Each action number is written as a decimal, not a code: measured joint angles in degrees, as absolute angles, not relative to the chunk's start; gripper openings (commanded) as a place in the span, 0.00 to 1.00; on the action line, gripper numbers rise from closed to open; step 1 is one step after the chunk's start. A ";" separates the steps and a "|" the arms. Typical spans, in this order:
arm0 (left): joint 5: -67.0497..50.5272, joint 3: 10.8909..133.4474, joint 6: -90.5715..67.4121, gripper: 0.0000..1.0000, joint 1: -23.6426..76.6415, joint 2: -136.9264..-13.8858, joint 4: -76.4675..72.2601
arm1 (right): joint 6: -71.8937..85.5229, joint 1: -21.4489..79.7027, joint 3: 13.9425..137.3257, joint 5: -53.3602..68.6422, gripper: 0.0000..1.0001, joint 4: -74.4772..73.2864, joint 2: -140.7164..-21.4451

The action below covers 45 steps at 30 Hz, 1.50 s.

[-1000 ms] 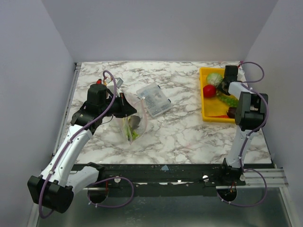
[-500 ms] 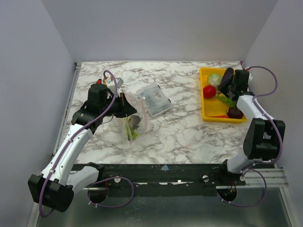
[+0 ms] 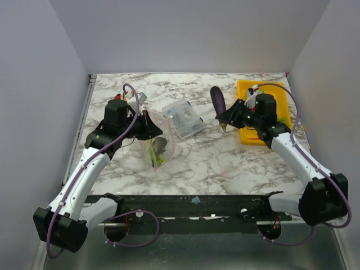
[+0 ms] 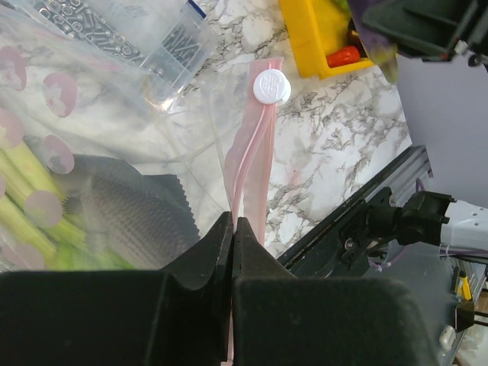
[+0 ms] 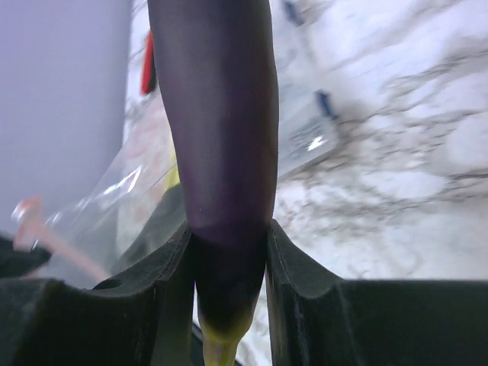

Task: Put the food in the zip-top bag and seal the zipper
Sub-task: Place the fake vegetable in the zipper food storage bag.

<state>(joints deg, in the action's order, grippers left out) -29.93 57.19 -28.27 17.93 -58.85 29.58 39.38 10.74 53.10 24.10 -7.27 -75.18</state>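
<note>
The step in hand is the carrying of one piece of food towards the zip-top bag [image 3: 158,145]; sealing is not yet due. The right gripper [image 5: 227,255] pinches a dark purple toy eggplant [image 3: 217,100] by its lower, stem end, its pads pressed against both sides; the eggplant stands nearly upright above the marble table [image 3: 225,163], at about 1 o'clock from the table's middle, just off the left wall of the yellow tray [image 3: 250,140]; what food is left in the tray the arm mostly hides.

The left gripper [image 4: 233,232] is pressed together on the pink zipper [image 4: 255,145], holding one lip of the bag raised; the white slider [image 4: 271,86] sits at the strip's far end. The bag lies at about 9 o'clock from the table's middle, with long green pods [image 4: 23,221] already inside; a clear box of screws [image 3: 181,118] lies between bag and eggplant, at the bag's 1 o'clock.

The next move probably calls for the right arm to travel towards 8 o'clock, over or round the box, then tip the eggplant so that its free end enters the mouth; the opening looks narrow and floppy, so the entry should be slow and aimed beneath the lifted lip; release only once most of the piece is within.
</note>
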 measured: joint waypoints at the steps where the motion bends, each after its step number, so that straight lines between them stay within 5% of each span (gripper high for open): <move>1: -29.93 57.19 -28.29 0.00 17.93 -58.85 29.58 | 39.22 12.38 52.60 25.08 0.00 -7.42 -73.25; 16: -29.93 57.19 -28.29 0.00 16.86 -60.42 29.58 | 45.67 35.33 43.72 37.15 0.00 -10.76 -55.05; 23: -29.95 57.19 -28.29 0.00 16.56 -60.75 29.58 | 51.57 49.87 47.92 31.99 0.00 -11.97 -64.36; 31: -30.04 57.14 -28.32 0.00 16.49 -60.77 29.47 | 57.82 51.16 48.03 24.69 0.00 -11.14 -66.98; 41: -31.73 55.53 -28.86 0.00 16.49 -59.86 27.05 | 66.89 51.68 48.05 20.69 0.21 -1.17 -74.06; 45: -32.49 55.16 -29.19 0.00 16.45 -59.13 25.89 | 69.17 52.10 48.18 17.56 0.49 4.93 -77.38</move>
<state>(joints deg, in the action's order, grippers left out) -32.49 55.16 -29.19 16.45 -59.13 25.89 69.17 52.10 48.18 17.56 4.93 -77.38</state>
